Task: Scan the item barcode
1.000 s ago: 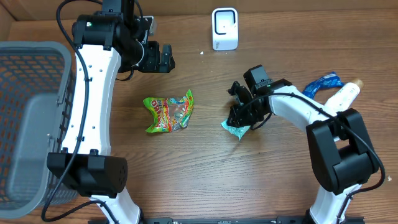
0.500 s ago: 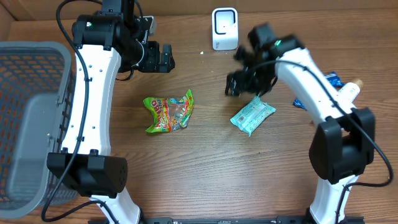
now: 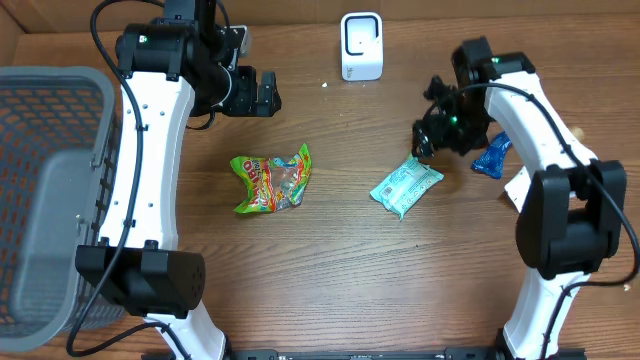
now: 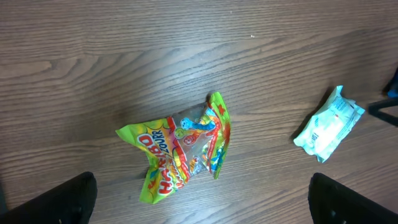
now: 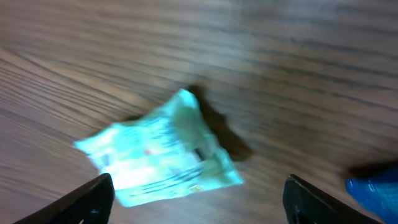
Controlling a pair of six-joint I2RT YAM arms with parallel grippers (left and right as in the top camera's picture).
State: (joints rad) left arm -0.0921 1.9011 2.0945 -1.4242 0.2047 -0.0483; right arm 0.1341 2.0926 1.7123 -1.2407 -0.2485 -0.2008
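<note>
Right jaws wide, teal packet [image 3: 406, 186] lying clear

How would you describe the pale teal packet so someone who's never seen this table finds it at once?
From the white scanner at the far edge of the table, come toward the near side, a little right. The pale teal packet lies flat there. It is mint and white, unlike the bright green candy bag to its left and the dark blue wrapper to its right.
</note>
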